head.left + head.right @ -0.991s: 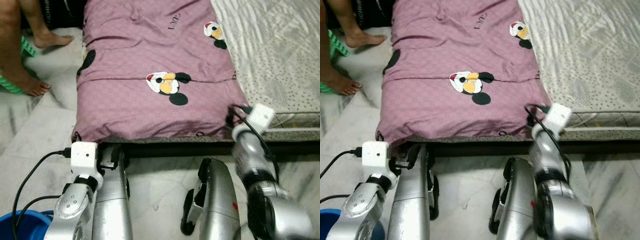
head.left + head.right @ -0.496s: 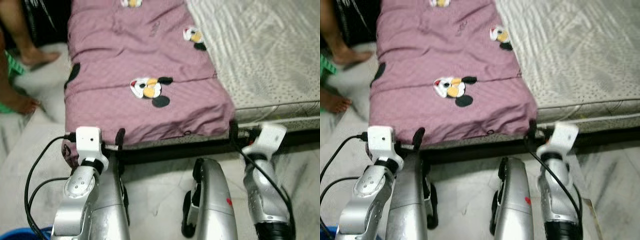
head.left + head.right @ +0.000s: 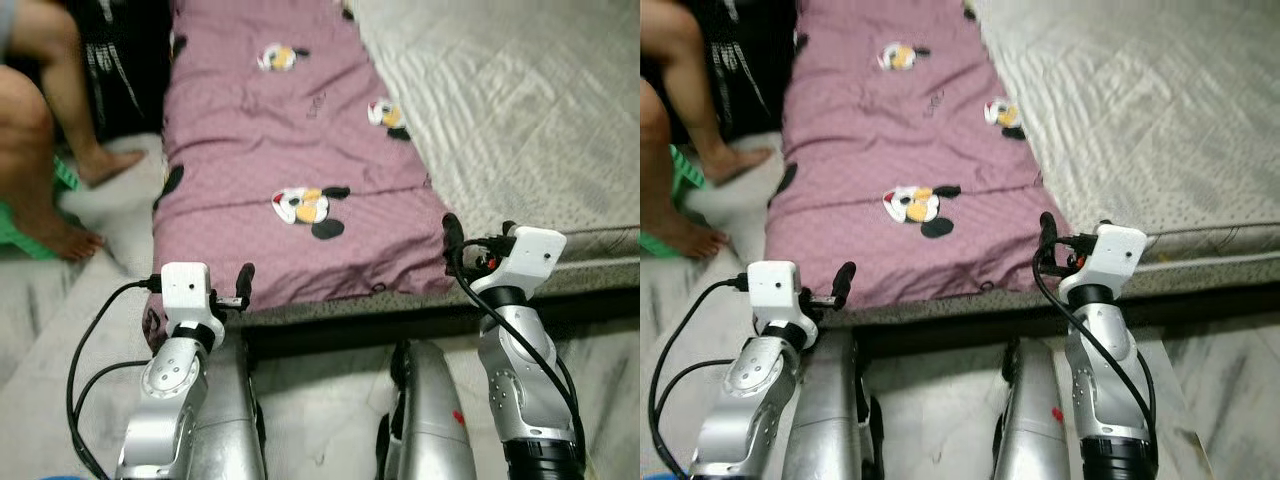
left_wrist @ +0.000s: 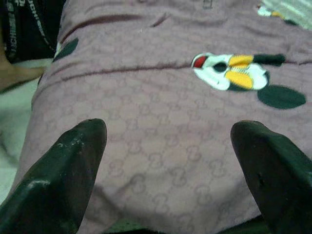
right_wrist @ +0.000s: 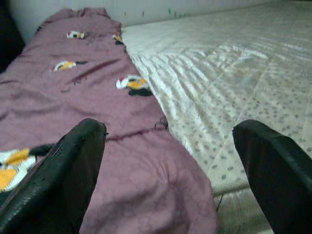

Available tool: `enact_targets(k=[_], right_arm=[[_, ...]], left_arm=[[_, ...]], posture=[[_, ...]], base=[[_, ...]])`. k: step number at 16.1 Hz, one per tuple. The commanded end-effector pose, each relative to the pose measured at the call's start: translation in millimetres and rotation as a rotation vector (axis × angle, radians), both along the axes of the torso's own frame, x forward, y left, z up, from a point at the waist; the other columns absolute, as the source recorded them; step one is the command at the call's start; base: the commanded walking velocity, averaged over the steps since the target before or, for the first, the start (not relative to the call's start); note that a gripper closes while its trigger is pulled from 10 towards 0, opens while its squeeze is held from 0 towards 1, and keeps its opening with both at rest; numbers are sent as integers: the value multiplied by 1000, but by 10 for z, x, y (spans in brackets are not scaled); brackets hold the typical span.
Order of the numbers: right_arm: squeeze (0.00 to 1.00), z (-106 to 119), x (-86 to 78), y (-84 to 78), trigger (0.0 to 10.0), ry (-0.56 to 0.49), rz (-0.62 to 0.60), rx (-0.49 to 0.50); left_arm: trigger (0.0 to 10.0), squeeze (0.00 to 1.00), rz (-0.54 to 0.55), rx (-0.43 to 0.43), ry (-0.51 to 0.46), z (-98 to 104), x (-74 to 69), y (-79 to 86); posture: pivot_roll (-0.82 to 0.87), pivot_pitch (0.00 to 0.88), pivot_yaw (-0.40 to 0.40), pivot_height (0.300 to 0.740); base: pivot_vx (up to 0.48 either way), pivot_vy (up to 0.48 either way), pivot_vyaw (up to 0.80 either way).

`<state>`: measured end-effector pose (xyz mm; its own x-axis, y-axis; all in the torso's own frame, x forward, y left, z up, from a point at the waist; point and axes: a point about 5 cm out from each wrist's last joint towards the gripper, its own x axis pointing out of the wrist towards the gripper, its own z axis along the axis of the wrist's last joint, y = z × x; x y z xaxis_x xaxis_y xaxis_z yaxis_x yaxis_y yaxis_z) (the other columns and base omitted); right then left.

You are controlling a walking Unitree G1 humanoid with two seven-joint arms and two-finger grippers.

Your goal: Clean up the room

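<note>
A purple blanket (image 3: 290, 130) printed with cartoon mice covers the left strip of a low bed. Its front edge hangs over the dark bed frame (image 3: 330, 335). My left gripper (image 3: 241, 286) hovers at the blanket's front left corner, open, with nothing held. In the left wrist view its fingers (image 4: 63, 165) stand wide apart above the purple cloth (image 4: 146, 126). My right gripper (image 3: 476, 240) is open at the blanket's front right corner, where purple cloth meets the grey dotted sheet (image 3: 520, 100). The right wrist view looks along the blanket (image 5: 73, 97) and the sheet (image 5: 219, 73).
A person's bare legs and feet (image 3: 45, 160) stand on the marble floor (image 3: 90, 290) left of the bed, by a green object (image 3: 28, 243). Something dark (image 3: 125, 70) lies beside the blanket's far left side. My own silver legs (image 3: 430, 420) are below the frame.
The view has tilted up and shifted, showing more of the bed. Both arms have risen a little at the blanket's front edge.
</note>
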<state>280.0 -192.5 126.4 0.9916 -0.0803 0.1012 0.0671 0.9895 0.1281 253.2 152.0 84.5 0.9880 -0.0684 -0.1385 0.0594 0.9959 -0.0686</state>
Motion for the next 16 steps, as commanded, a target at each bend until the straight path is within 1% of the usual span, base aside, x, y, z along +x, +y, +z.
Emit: enact_targets(k=[1,4,7,10,12,16], right_arm=[[0,29,15,14,10000,-7,7,-5],[0,80,74,-2,10000,-22,0,-10],[0,83,78,-7,10000,-24,-5,-13],[0,74,72,-17,10000,-22,-11,-18],[0,82,80,3,10000,-24,-6,-19],[0,77,86,12,10000,-22,3,-24]], left_arm=[[10000,0,2,4,-14,13,24,17],[10000,0,-9,-1,-47,57,154,-19],[10000,0,-23,0,-52,41,188,-38],[10000,0,-14,-4,-53,20,199,-41],[10000,0,-13,-5,-56,18,210,-43],[10000,0,-12,-5,-62,8,223,-47]], posture=[[-16,32,36,613],[-25,17,42,651],[-40,6,49,679],[-43,0,48,717],[-43,0,45,740],[-44,0,39,740]], base=[[0,0,0],[0,0,0],[0,0,0],[0,0,0],[0,0,0],[0,0,0]])
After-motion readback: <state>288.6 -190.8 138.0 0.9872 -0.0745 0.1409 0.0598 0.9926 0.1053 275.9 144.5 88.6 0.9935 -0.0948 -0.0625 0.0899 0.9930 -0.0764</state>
